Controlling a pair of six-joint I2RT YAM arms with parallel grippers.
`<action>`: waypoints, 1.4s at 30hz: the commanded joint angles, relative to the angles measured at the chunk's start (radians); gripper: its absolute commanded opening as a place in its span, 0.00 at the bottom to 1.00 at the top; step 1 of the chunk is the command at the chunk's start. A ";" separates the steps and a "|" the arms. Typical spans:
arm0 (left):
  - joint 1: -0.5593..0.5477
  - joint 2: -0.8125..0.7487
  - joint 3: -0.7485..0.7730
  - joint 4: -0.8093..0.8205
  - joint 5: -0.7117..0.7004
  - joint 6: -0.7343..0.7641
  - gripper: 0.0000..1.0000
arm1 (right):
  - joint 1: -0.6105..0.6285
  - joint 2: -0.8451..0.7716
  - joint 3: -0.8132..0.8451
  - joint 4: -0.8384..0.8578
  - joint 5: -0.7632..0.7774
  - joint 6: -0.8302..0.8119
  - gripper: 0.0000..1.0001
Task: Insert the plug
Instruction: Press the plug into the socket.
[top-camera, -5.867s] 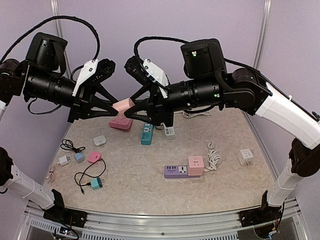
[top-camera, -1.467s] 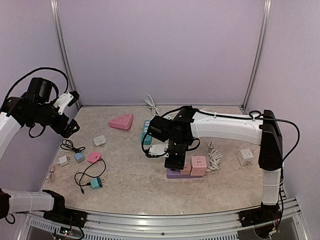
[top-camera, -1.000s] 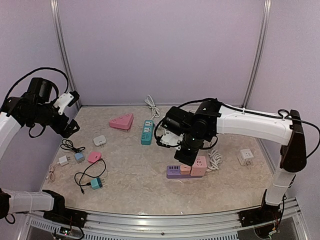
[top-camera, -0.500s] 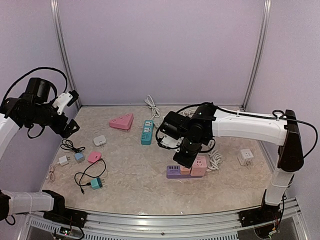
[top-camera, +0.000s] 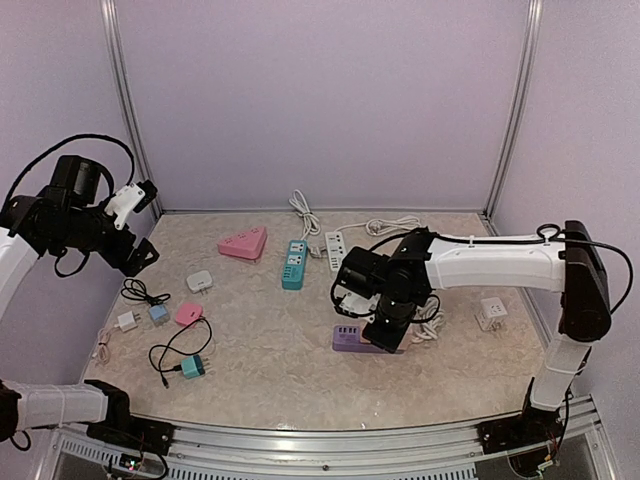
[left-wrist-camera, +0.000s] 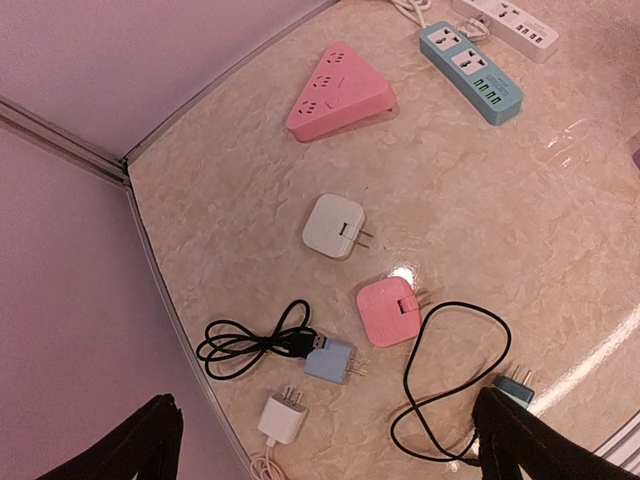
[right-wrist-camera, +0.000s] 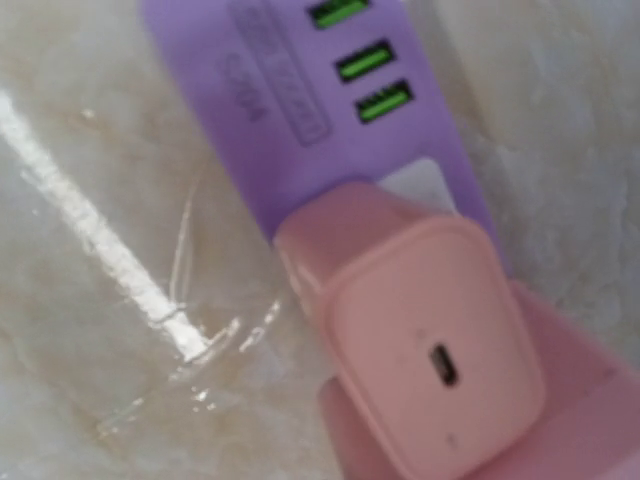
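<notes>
Four power strips are lying on the marble table (top-camera: 270, 400): a pink triangular strip (left-wrist-camera: 340, 90), a teal strip (left-wrist-camera: 470, 72), a white strip (left-wrist-camera: 505, 18) and a purple strip (top-camera: 347, 339). Five loose chargers are sitting at the left: a white square charger (left-wrist-camera: 335, 227), a pink charger (left-wrist-camera: 390, 311), a light blue charger (left-wrist-camera: 330, 360), a small white charger (left-wrist-camera: 282, 417) and a teal charger (left-wrist-camera: 512, 388). Two black cables are curling among them: the first black cable (left-wrist-camera: 250, 340) by the light blue charger, the second black cable (left-wrist-camera: 450, 370) by the teal one. A sixth charger, the salmon-pink plug (right-wrist-camera: 420, 350), is standing on the purple strip, with one pink cube adapter (right-wrist-camera: 590, 385) just beside it. One white cube socket (top-camera: 490, 312) is sitting alone at the right.
</notes>
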 joint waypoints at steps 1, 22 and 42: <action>0.009 -0.006 0.015 0.009 0.014 0.004 0.99 | -0.013 0.013 0.056 -0.025 -0.008 0.011 0.00; 0.008 -0.016 0.007 0.004 0.018 0.009 0.99 | 0.001 0.165 0.348 -0.201 -0.012 -0.343 0.53; 0.009 -0.029 -0.016 0.004 0.020 0.016 0.99 | -0.053 0.248 0.368 -0.221 -0.018 -0.387 0.34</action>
